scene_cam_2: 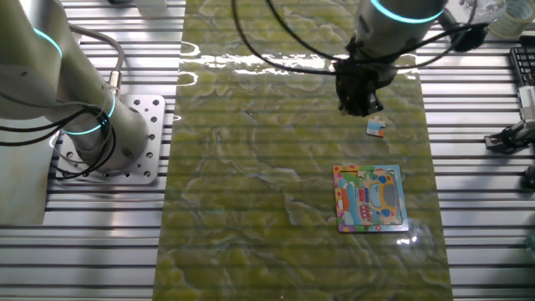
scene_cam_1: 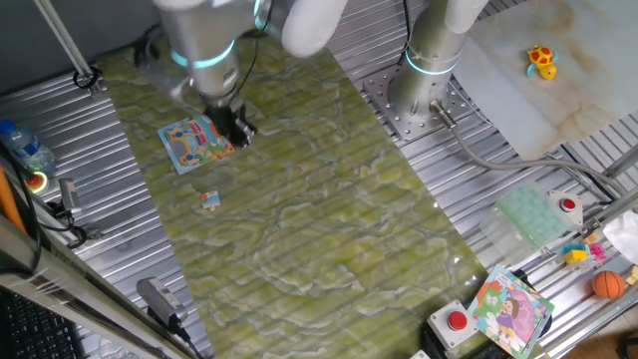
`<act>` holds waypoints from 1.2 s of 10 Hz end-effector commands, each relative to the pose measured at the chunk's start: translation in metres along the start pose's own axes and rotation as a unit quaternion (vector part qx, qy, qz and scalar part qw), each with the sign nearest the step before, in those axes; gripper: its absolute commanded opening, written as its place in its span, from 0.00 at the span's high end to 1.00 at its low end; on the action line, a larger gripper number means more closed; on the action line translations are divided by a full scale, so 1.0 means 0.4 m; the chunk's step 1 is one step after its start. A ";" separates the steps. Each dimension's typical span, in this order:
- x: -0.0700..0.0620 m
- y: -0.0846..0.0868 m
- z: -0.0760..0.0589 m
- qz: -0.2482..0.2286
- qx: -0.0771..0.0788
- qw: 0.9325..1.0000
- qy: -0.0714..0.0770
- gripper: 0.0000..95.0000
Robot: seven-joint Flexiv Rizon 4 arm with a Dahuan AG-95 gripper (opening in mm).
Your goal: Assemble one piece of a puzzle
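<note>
The piece point(scene_cam_1: 209, 199) is a tiny light-blue and white bit lying flat on the green mat, apart from the board. It also shows in the other fixed view point(scene_cam_2: 376, 127). The puzzle point(scene_cam_1: 196, 143) is a small square board with a light-blue border and a cartoon picture, lying flat on the mat; it also shows in the other fixed view point(scene_cam_2: 370, 197). My gripper point(scene_cam_1: 235, 129) hangs above the mat near the board and the piece, holding nothing. In the other fixed view the gripper point(scene_cam_2: 359, 100) is just up-left of the piece. Its jaws look slightly apart.
The robot base point(scene_cam_1: 424, 95) stands at the mat's right edge. A larger colourful board with a purple figure point(scene_cam_1: 510, 311), a red button box point(scene_cam_1: 457, 324), toys and a white sheet point(scene_cam_1: 558, 70) lie off the mat. A bottle point(scene_cam_1: 25, 148) stands at the left.
</note>
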State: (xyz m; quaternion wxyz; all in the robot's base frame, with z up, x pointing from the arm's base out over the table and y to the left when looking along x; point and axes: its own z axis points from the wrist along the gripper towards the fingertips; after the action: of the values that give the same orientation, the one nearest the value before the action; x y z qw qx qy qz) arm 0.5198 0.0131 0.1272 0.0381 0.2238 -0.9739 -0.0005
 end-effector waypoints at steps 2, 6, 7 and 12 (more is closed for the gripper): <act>-0.054 0.022 0.052 -0.079 0.001 0.997 0.000 1.00; -0.141 0.021 0.009 -0.061 0.012 0.998 0.013 1.00; -0.161 0.022 0.009 -0.074 0.013 0.997 0.011 1.00; -0.224 -0.008 0.034 -0.102 0.026 0.994 0.008 1.00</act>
State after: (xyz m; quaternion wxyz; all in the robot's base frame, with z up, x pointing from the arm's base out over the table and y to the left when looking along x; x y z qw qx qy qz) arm 0.6019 0.0509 0.1079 0.0511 0.3064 -0.9499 0.0337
